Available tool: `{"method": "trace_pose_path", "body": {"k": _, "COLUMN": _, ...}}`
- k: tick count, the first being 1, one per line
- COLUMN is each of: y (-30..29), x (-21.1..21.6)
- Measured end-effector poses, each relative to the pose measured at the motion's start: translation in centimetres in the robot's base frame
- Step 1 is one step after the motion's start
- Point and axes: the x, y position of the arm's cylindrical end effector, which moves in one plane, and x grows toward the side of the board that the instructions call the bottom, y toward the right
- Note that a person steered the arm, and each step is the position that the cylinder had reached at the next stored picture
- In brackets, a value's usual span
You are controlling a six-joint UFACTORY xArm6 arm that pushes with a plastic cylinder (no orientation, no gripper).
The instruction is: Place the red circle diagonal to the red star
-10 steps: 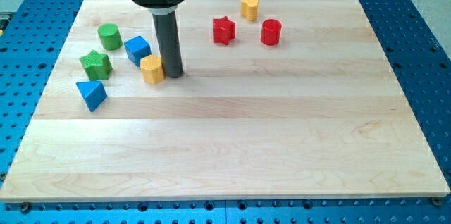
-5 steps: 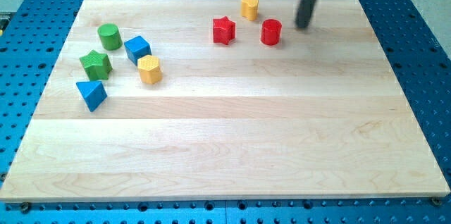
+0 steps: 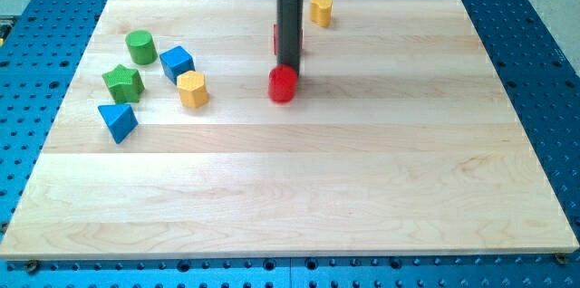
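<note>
The red circle [image 3: 283,84] stands on the wooden board near the middle of its upper half. My tip [image 3: 289,67] touches its top edge from the view's top. The red star [image 3: 276,39] is mostly hidden behind the rod; only slivers of red show on either side of it, just above the red circle.
A yellow heart [image 3: 320,9] stands at the board's top edge. At the view's left are a green cylinder [image 3: 140,47], a blue cube [image 3: 177,63], a yellow hexagon [image 3: 192,90], a green star [image 3: 122,82] and a blue triangle [image 3: 118,121].
The rod swung from the yellow hexagon to the right of the red circle, then came back left. The red circle has slid down and left, from right of the star to below it.
</note>
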Motion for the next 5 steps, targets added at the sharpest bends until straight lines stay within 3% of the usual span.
{"method": "trace_pose_path", "body": {"k": 1, "y": -0.7, "x": 2.1}}
{"method": "trace_pose_path", "body": {"k": 2, "y": 8.0, "x": 1.5}}
{"method": "trace_pose_path", "body": {"k": 4, "y": -1.7, "x": 8.3}}
{"method": "trace_pose_path", "body": {"k": 5, "y": 2.5, "x": 8.6}}
